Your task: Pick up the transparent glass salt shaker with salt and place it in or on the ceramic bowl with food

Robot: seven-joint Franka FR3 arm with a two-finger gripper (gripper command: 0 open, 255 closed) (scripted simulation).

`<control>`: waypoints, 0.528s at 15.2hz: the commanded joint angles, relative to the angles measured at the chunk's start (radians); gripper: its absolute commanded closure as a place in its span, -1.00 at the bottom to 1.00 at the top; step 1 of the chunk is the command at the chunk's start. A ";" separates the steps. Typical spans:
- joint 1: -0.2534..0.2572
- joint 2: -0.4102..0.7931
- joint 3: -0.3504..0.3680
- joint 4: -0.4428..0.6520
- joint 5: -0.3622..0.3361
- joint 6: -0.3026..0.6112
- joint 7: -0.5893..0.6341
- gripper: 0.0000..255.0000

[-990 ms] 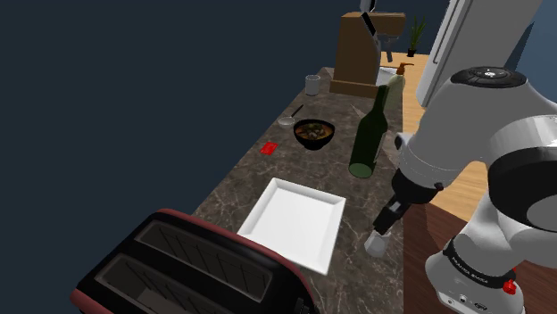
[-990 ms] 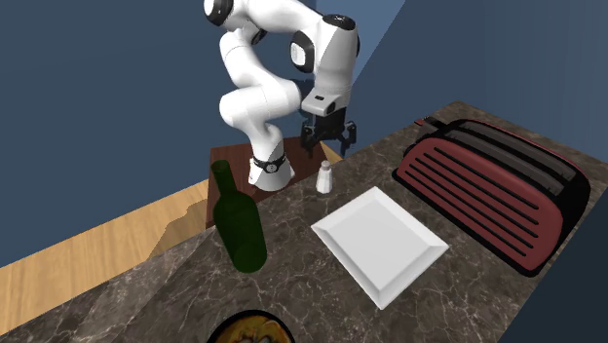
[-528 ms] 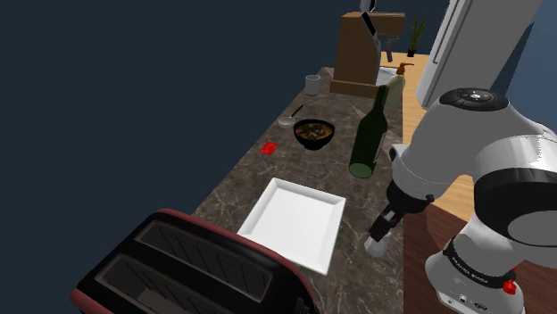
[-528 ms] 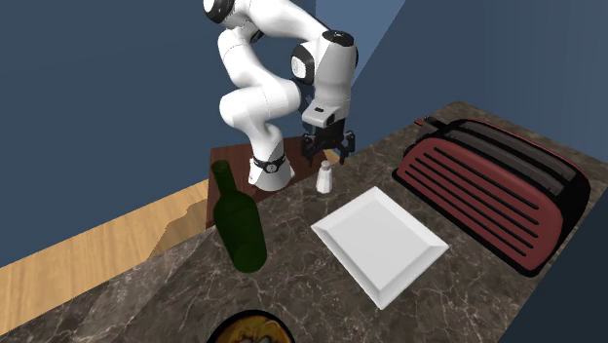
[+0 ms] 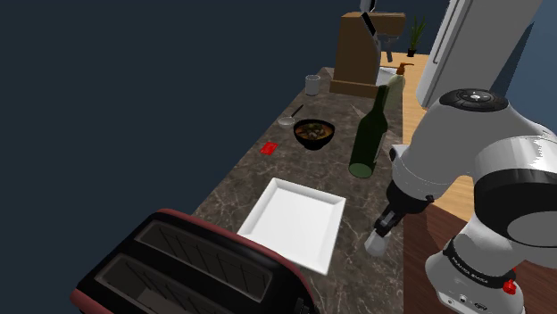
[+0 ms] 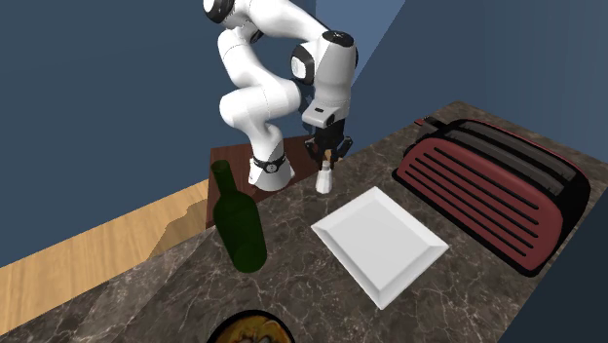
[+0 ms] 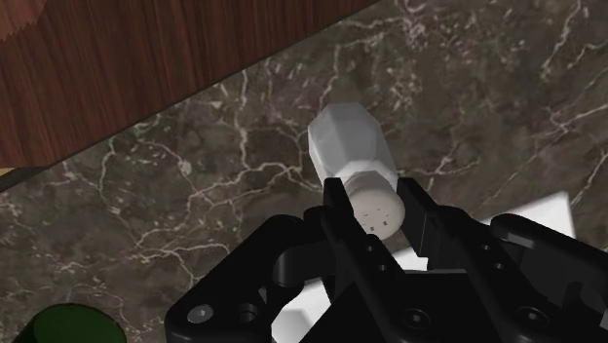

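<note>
The gripper (image 7: pixel 378 207) grips the shaker (image 7: pixel 349 144) by its cap from above, ready to lift it upright off the bench (image 7: pixel 195 175).

From the salt shaker (image 5: pixel 375 243), clasped by the gripper (image 5: pixel 382 230) at the near edge of the counter (image 5: pixel 361 198), the way to the far bowl (image 5: pixel 314 134) skirts the flat white plate (image 5: pixel 295 220), which lies low with open air above. The tall green bottle (image 5: pixel 369 134) stands upright just to the shoulder view's right of the bowl, crowding that side. The toaster (image 5: pixel 192 272) bulks nearer, at the shoulder view's left, well apart from the shaker
</note>
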 commanded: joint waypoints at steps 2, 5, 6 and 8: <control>0.000 0.000 0.000 0.000 0.000 0.000 0.000 1.00; 0.000 0.000 0.000 0.000 0.000 0.000 0.000 1.00; 0.001 0.000 0.000 0.000 0.001 0.000 0.000 1.00; -0.004 -0.006 -0.008 0.011 -0.008 -0.016 -0.001 1.00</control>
